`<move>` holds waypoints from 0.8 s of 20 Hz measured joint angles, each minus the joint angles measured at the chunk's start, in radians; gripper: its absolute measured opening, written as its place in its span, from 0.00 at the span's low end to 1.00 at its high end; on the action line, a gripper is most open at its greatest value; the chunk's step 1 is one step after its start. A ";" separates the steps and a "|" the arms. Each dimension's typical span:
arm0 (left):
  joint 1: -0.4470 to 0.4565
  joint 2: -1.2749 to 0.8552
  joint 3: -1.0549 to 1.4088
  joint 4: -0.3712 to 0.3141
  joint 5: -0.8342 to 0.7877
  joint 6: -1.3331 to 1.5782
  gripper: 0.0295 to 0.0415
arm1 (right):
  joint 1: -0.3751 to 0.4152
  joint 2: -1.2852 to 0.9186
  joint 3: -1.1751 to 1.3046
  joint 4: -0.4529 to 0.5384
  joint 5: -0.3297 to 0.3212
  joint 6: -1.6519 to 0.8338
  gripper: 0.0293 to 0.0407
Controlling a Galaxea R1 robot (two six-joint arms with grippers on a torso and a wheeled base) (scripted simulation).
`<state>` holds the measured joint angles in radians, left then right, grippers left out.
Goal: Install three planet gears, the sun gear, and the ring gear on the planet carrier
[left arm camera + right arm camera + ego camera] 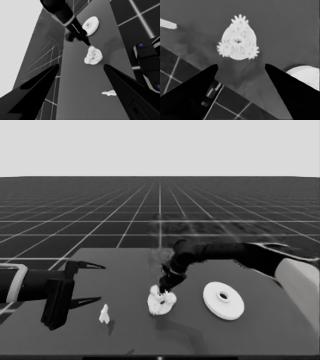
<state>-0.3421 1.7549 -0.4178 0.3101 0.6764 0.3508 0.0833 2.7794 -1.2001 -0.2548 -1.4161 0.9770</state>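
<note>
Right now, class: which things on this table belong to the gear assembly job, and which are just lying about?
Belong to the job:
smaller round part carrying gears
larger round part
right gripper, above the gears

Lying about:
thin white piece
left gripper, parked at the table's left end

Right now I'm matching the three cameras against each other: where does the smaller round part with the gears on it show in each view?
Head view: the smaller round part lies mid-table, under the right gripper.
Left wrist view: mid-picture, beyond the open fingers.
Right wrist view: upper middle, gears around its rim.
Shared landmark: the larger round part beside it.
</note>
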 joint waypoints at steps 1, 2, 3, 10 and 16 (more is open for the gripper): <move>0.000 0.000 0.000 0.000 0.000 0.000 0.75 | -0.196 -0.420 0.332 -0.182 0.097 -0.272 0.90; 0.000 0.000 0.000 0.000 0.000 0.000 0.75 | -0.304 -0.679 0.528 -0.289 0.153 -0.432 0.84; 0.000 0.000 0.000 0.000 0.000 0.000 0.75 | -0.363 -0.825 0.646 -0.352 0.187 -0.526 0.82; 0.000 0.000 0.000 0.000 0.000 0.000 0.75 | -0.053 -0.917 0.626 0.050 0.077 -0.350 0.91; 0.000 0.000 0.000 0.000 0.000 0.000 0.75 | 0.204 -0.540 -0.145 0.325 -0.205 -0.108 0.81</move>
<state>-0.3422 1.7549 -0.4178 0.3101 0.6764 0.3508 0.2877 2.2397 -1.3452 0.0698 -1.6210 0.8689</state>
